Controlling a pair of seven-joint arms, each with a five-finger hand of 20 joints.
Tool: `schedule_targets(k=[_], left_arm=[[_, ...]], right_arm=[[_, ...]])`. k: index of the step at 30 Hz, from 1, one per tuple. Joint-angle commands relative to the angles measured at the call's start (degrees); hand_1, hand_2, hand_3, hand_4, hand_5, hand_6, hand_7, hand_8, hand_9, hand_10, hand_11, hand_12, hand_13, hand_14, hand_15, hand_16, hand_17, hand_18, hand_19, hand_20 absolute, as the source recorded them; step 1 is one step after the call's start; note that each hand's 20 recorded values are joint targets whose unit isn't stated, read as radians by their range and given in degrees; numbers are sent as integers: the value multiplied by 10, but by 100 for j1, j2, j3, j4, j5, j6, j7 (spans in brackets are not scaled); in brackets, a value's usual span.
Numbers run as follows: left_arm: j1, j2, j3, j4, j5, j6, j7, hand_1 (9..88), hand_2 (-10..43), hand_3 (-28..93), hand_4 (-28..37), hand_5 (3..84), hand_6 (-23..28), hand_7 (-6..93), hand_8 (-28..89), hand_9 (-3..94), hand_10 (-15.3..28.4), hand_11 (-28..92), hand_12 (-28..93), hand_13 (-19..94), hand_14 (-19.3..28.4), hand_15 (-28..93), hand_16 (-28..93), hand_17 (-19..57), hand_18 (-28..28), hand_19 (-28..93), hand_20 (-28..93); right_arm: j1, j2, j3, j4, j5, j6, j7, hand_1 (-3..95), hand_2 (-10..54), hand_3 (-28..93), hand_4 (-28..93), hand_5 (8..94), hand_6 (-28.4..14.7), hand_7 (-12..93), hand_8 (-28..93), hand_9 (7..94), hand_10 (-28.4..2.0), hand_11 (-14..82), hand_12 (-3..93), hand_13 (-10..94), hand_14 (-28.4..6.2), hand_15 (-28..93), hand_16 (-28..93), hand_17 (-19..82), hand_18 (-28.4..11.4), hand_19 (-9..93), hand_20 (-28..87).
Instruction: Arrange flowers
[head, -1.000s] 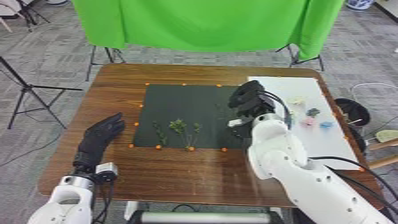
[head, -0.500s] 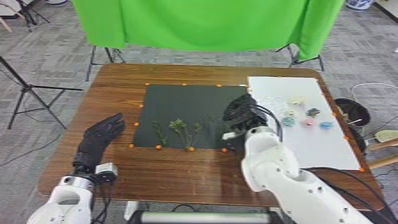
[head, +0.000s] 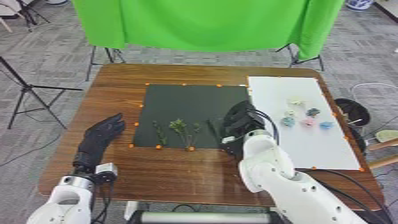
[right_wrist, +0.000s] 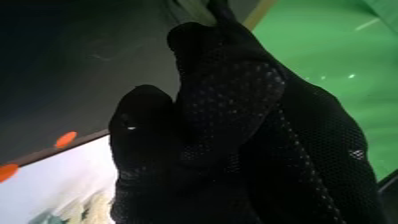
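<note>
The job at hand looks like laying out the green bits of the picture, one by one. Above the brown wooden table (head: 178, 175), the left hand (head: 105, 129) hovers to the left of the dark mat (head: 182, 100), with its fingers loose and almost straight. The right hand (head: 238, 121) is over the mat's right side. Its fingers are close together, in a narrow pinch on a thin green sprig (right_wrist: 197, 11).

That sprig is at the near part of the mat, just left of the right hand. It is long and thin, and its long side runs from near to far, with the far end tipped a little to the left. I cannot tell which end has the leaves. Next, I think the hand should set it down flat, line it up, and let go softly so it does not roll or drag.

Beside it, more to the left, are a small sprig (head: 196, 131), a bushy sprig (head: 179, 127) and a slim sprig (head: 159, 133). Small flower heads (head: 308, 122) sit farther off on the white sheet (head: 275, 150), and may go on the stems later
</note>
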Motion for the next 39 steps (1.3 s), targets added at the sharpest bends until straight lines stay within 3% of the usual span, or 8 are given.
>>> schedule_targets(k=[1,14,39], left_arm=[[101,-40,47,51,27,-105,-153,261,-95,704,-226,437,25,109,-66,417,123,150,110,342,145,95,-3,73,92,18,161],[82,-15,62,60,31,-169,-212,259,-95,705,-226,436,25,110,-66,417,123,150,110,342,144,96,-2,72,93,18,161],[79,-35,60,63,20,-175,-182,261,-95,705,-227,434,21,111,-66,417,123,151,110,342,144,95,-2,71,94,18,161]], right_arm=[[21,-70,-77,95,22,69,77,622,-95,613,-7,714,-61,429,115,937,-118,181,318,937,-10,528,165,794,-19,765,405],[-3,-85,4,90,153,-72,112,581,-95,619,-3,688,-54,410,119,934,-105,160,359,937,-12,513,174,790,-20,757,405],[15,153,132,22,21,-438,54,519,-95,599,4,665,-42,315,115,885,-121,159,354,937,-22,481,210,773,-29,750,435]])
